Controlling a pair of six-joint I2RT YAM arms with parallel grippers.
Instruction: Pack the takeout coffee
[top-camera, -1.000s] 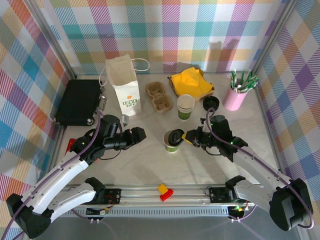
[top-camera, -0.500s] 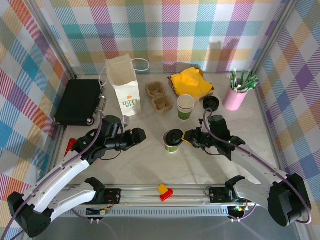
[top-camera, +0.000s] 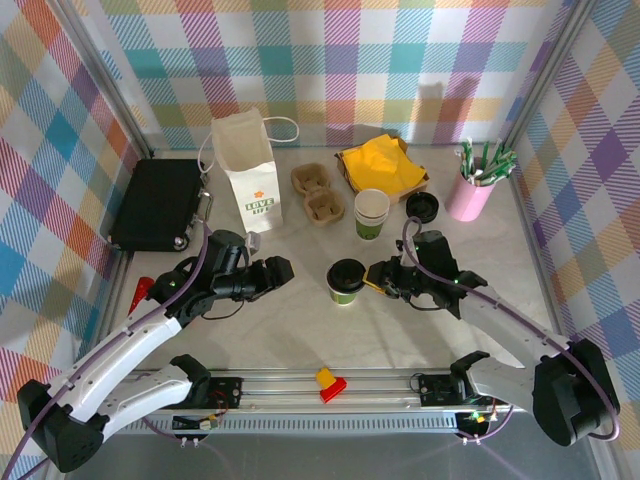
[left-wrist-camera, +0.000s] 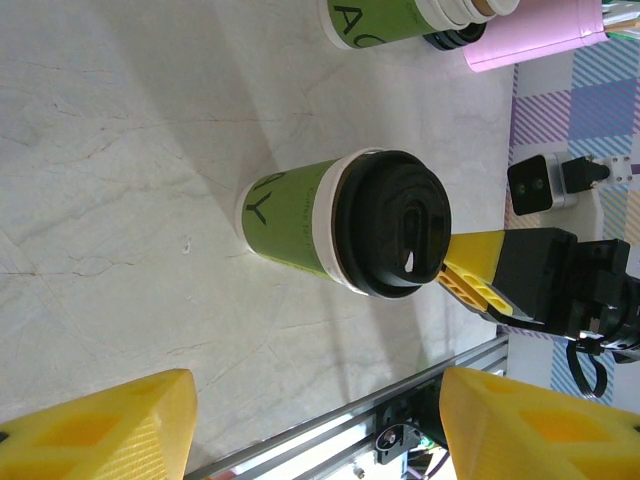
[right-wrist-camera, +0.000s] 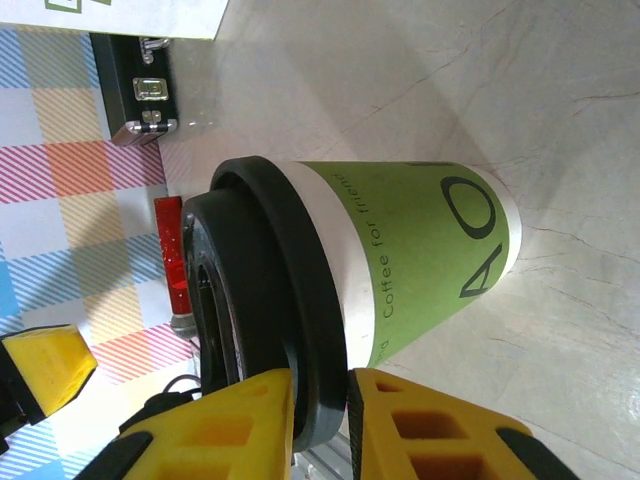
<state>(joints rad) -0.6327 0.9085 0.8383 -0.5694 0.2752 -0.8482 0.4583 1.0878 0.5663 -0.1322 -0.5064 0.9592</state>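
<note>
My right gripper (right-wrist-camera: 320, 388) has just slackened astride the lid (right-wrist-camera: 250, 320) rim, whether still pinching I cannot tell, leaving the takeout coffee (right-wrist-camera: 420, 260) capped at the middle of the table (top-camera: 300, 335), likely for my wide-open, empty left gripper (left-wrist-camera: 318, 410).

Paper bag (top-camera: 248, 175), black case (top-camera: 158, 205), pink straw cup (top-camera: 469, 198)

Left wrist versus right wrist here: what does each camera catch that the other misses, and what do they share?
Left wrist adds the pink straw cup and a stack of open cups. Right wrist adds the black case and a red object. Both show the takeout coffee upright on the table, black lid on, with the right gripper at the lid's rim.
</note>
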